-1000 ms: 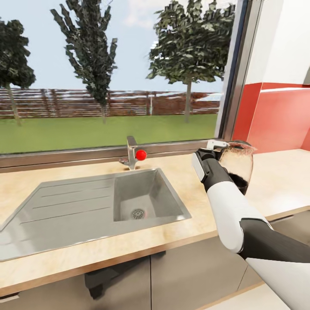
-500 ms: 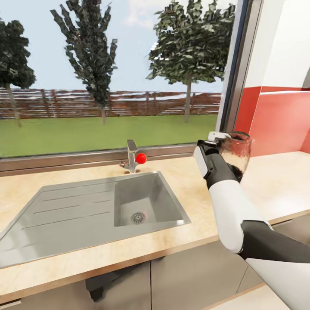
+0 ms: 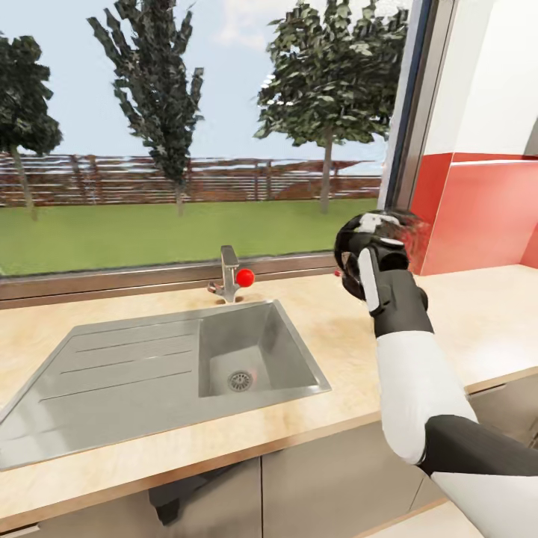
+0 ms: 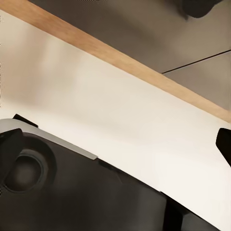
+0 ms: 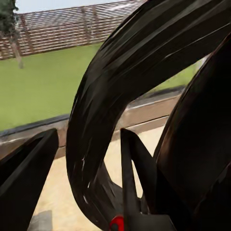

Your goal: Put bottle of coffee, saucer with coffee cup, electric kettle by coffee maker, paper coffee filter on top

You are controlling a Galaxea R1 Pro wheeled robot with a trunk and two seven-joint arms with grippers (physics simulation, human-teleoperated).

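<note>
My right gripper (image 3: 376, 258) is shut on the black curved handle of the electric kettle (image 3: 407, 237). It holds the rounded glass kettle in the air above the kitchen countertop (image 3: 329, 321), right of the sink and in front of the window's right edge. The handle loop faces left, toward the sink. In the right wrist view the kettle's handle (image 5: 96, 120) runs between my fingers (image 5: 26, 178), with its small red switch (image 5: 115, 223) low down. The left wrist view looks onto a pale surface with a wooden edge (image 4: 120, 57).
An inset steel sink (image 3: 172, 359) with a drainboard lies at the left. Behind it stands a faucet (image 3: 228, 273) with a red knob. A red backsplash wall (image 3: 486, 209) rises at the right, with bare worktop (image 3: 493, 314) below it. Grey cabinet fronts run under the counter.
My right arm lifted the kettle and twisted at the wrist, so the handle now faces left. The view shifted slightly.
</note>
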